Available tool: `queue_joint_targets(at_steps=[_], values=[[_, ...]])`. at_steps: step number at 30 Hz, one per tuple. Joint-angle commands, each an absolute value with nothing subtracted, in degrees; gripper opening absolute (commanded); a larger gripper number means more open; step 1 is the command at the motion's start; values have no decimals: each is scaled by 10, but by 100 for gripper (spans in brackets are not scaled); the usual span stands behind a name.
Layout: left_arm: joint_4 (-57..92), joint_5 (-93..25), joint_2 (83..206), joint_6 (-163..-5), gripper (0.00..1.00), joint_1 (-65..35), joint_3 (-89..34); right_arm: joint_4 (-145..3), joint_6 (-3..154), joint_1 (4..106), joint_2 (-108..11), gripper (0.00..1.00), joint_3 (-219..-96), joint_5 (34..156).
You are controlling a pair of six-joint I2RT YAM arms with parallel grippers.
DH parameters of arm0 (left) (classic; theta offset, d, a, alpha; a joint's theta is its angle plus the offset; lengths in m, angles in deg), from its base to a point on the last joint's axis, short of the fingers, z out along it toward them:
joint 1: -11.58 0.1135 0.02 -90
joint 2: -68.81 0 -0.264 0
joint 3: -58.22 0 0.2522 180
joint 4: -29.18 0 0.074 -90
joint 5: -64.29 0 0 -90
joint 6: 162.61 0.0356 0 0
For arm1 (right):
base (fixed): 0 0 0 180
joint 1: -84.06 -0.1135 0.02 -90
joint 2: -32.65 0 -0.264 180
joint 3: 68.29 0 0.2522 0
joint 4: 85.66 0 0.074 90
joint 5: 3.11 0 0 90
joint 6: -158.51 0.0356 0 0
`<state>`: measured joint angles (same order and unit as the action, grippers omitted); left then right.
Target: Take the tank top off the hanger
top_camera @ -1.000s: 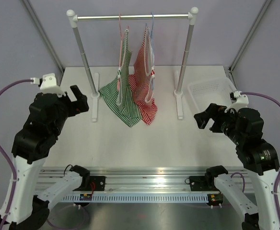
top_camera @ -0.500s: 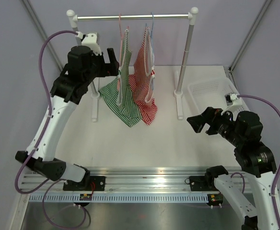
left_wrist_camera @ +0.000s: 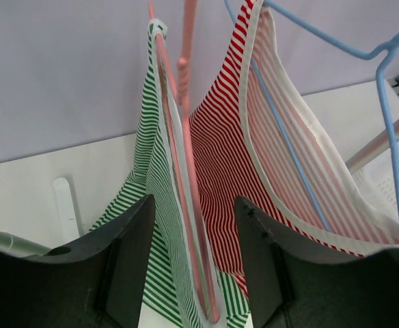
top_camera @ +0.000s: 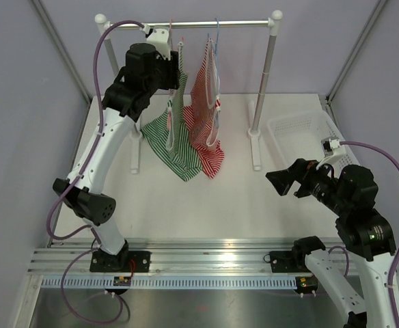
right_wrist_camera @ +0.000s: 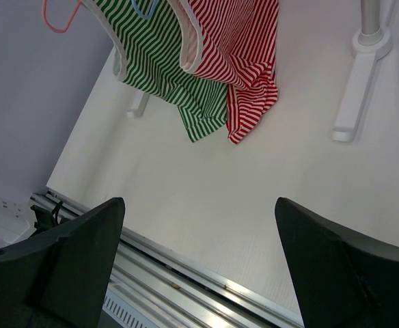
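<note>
Your left gripper (left_wrist_camera: 194, 229), closing, has risen to straddle the green-striped fabric tank top (left_wrist_camera: 152, 178) and pink hanger (left_wrist_camera: 184, 75); right gripper (right_wrist_camera: 199, 212) open.

The green-and-white striped tank top (top_camera: 175, 143), edged white, hangs on a pink hanger (left_wrist_camera: 183, 72) at 11 o'clock. The red-and-white striped tank top (top_camera: 205, 102), also edged white, is on a blue hanger (left_wrist_camera: 382, 51) at 12. Rail (top_camera: 193, 24) silver; table (top_camera: 206, 205) white; basket (top_camera: 300, 130) at 2 o'clock white; walls (top_camera: 22, 137) lilac.
</note>
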<state>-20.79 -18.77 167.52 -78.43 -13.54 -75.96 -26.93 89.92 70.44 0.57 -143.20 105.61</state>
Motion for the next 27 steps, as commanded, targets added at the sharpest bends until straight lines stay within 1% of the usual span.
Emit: queue_joint_targets(at_steps=[1,3,6,7,8,10,13,20,24,27], values=[[-218,-157,1701,-753,51,-147,-803,-274,891,701,14,99,-1435,1067],[-224,-155,1712,-750,50,-151,-811,-273,887,701,14,100,-1435,1066],[-248,-143,1734,-752,27,-154,-846,-272,884,701,14,99,-1434,1062],[-252,-131,1737,-753,15,-155,-855,-273,884,701,14,99,-1434,1061],[-253,-127,1738,-753,8,-157,-856,-273,883,701,14,100,-1434,1061],[-253,-113,1733,-753,0,-160,-859,-276,882,700,13,100,-1434,1060],[-252,-79,1719,-752,0,-172,-866,-280,883,701,11,99,-1435,1061],[-271,-30,1683,-752,0,-185,-926,-290,886,701,8,99,-1432,1067],[-276,-48,1644,-753,0,-185,-912,-295,891,700,7,100,-1427,1068],[-306,-72,1615,-764,0,-185,-901,-309,897,701,3,99,-1422,1074]])
